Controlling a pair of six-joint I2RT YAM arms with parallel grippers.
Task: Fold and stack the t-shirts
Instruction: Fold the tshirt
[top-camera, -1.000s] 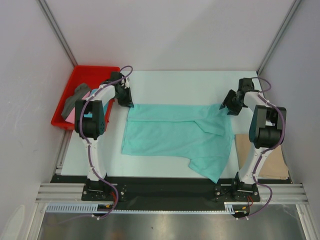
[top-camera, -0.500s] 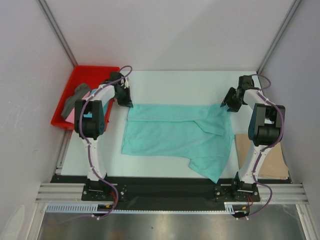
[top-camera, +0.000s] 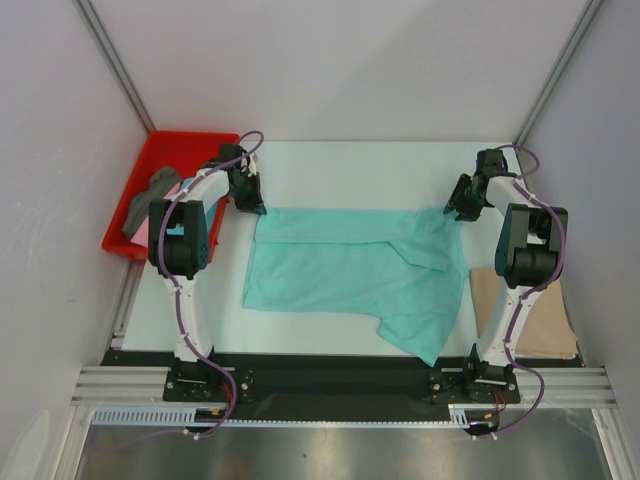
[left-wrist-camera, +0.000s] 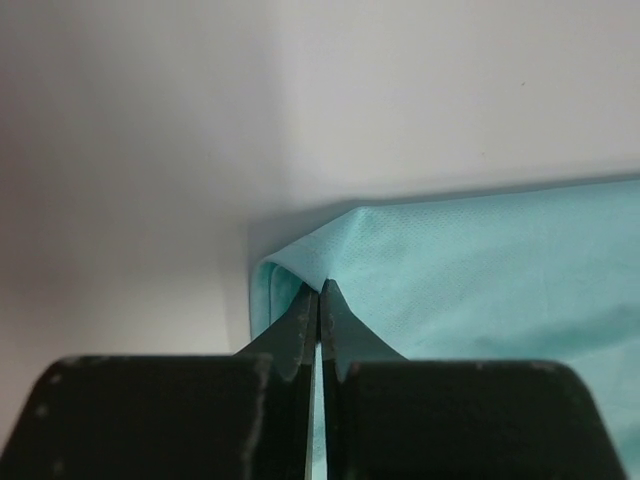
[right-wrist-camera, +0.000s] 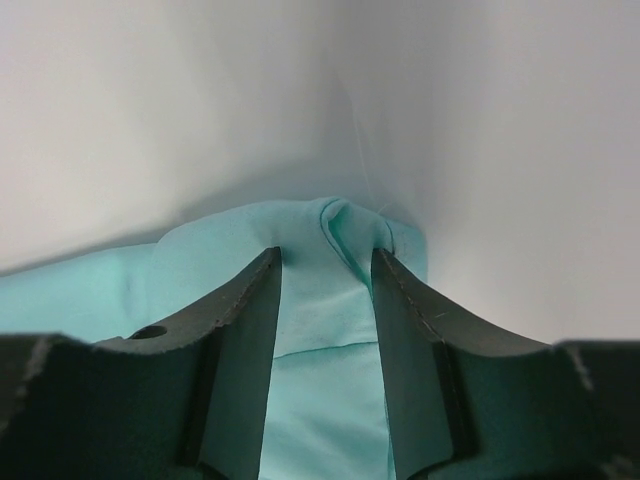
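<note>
1. Mint green t-shirt (top-camera: 340, 270) lies rumpled, part-folded, right of the red tray (top-camera: 185, 150).
2. Left gripper (left-wrist-camera: 319, 290) pinches its tray-side corner, closed tight.
3. Right gripper (right-wrist-camera: 325, 258), jaws apart, straddles the corner farthest from the tray.

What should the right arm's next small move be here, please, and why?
Probably close the right fingers: they straddle the bunched far corner of the mint green t-shirt but stand apart, while the left fingers already pinch their corner.

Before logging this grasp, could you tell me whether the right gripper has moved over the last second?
Yes: the right gripper edged slightly toward the table's far edge, remaining over the mint green t-shirt corner.
</note>
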